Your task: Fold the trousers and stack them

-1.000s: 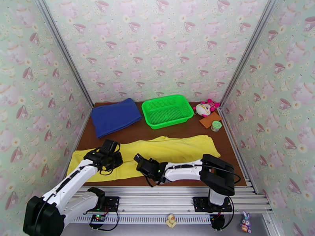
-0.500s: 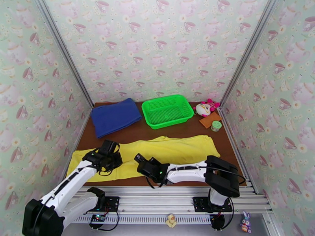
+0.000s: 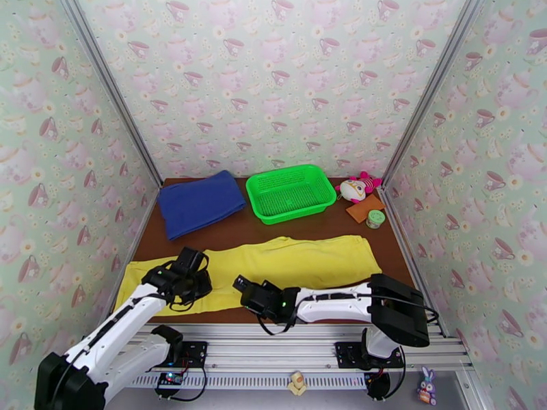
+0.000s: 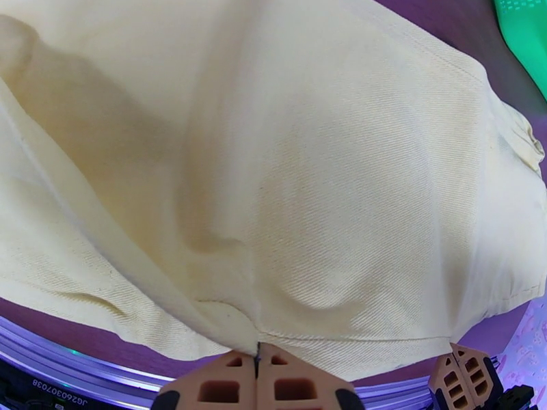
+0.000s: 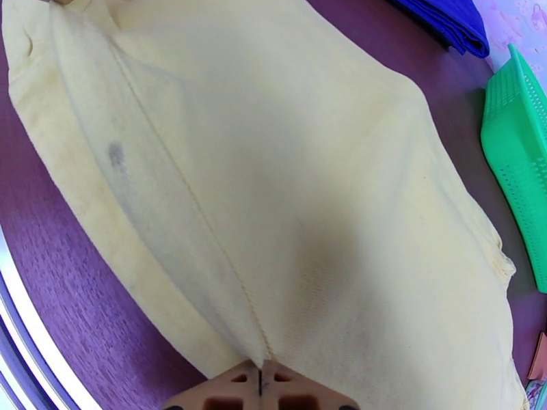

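Note:
The yellow trousers (image 3: pixel 301 261) lie lengthwise across the near half of the brown table, legs to the left. My left gripper (image 3: pixel 199 281) sits over their left part. In the left wrist view its orange fingers (image 4: pixel 225 384) are shut, pinching the near hem of the trousers (image 4: pixel 308 199). My right gripper (image 3: pixel 241 281) rests at the near edge close beside it. The right wrist view shows its fingers (image 5: pixel 287 394) pressed together on a seam of the trousers (image 5: pixel 273 199). The cloth bulges slightly upward at both grips.
At the back stand a green basket (image 3: pixel 290 193) and a folded dark blue cloth (image 3: pixel 199 201). A plush toy (image 3: pixel 359 187), a brown card (image 3: pixel 364 210) and a small jar (image 3: pixel 375 219) sit back right. An aluminium rail (image 3: pixel 273 333) borders the near edge.
My right gripper has closed on the trousers' near edge, and its elbow swung a little right and nearer. The left gripper slid slightly toward the near edge, still shut.

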